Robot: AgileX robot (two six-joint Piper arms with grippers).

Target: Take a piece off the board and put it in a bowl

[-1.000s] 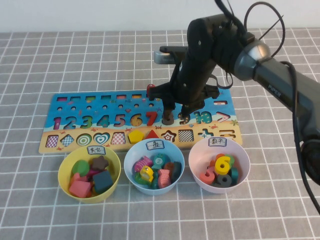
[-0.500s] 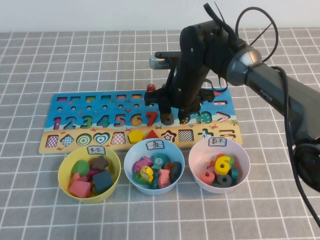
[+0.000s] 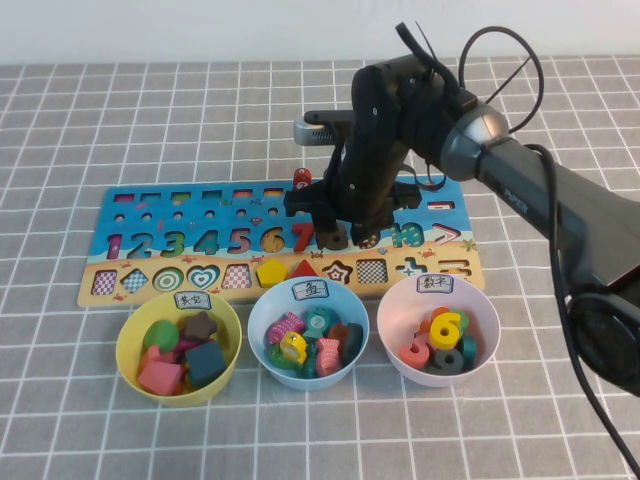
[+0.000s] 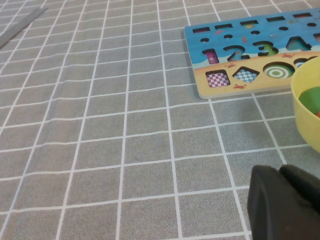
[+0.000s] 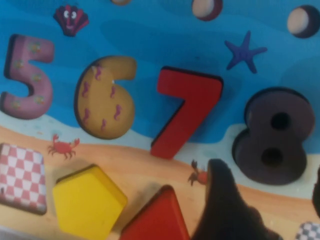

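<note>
Overhead, the right gripper (image 3: 346,238) hides most of the piece (image 5: 272,135), which sits on the board (image 3: 200,215); its fingers straddle it, spread. Only a dark edge of the left gripper (image 4: 282,202) shows above the mat, so I cannot tell its grip.

lab tabletop | grey grid cloth (image 3: 150,420) | plain white wall (image 3: 200,30)

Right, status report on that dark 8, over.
Right gripper over the board, jaws open. Dark 8 seated, not gripped. Left gripper parked off-board. Red 7 close beside it.
</note>
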